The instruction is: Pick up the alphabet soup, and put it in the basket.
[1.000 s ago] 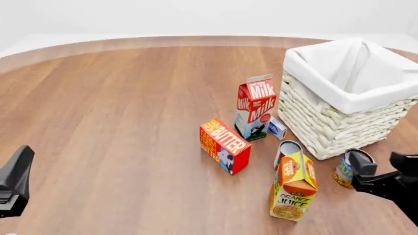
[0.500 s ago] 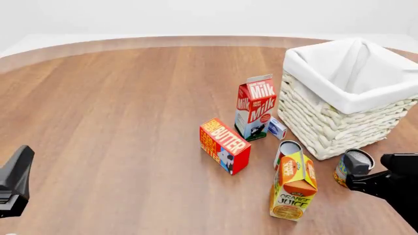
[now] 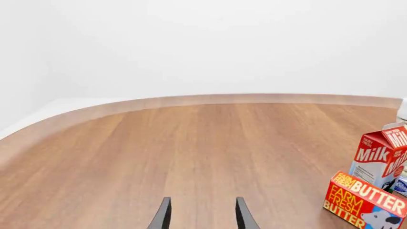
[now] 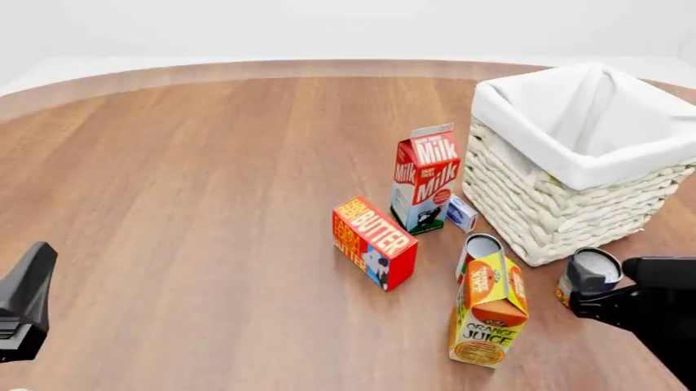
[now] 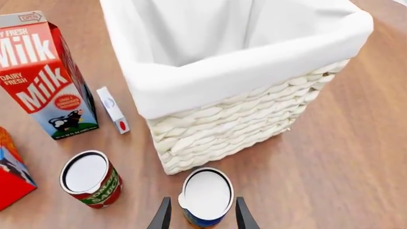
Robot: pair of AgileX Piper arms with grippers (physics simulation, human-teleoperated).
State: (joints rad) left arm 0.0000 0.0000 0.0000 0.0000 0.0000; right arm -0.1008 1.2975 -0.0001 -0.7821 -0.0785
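The alphabet soup [image 5: 205, 194] is a small can with a silver-white top and a blue and orange label. It stands upright on the table just in front of the basket [image 5: 241, 119]. My right gripper [image 5: 203, 217] is open, with one finger on each side of the can and small gaps to it. In the front view the can [image 4: 585, 274] stands at the basket's [image 4: 555, 212] near corner, with my right gripper [image 4: 611, 287] reaching in from the right. My left gripper [image 3: 202, 217] is open and empty over bare table, and shows at the far left in the front view [image 4: 28, 303].
A red-and-white can [image 4: 478, 247] stands left of the soup, with an orange juice carton [image 4: 490, 314] in front of it. A milk carton [image 4: 426, 175], a butter box [image 4: 373, 242] and a small white box [image 4: 462, 213] stand left of the basket.
My right gripper has moved left and forward onto the soup can, so its fingers now flank the can. The left arm has not moved.
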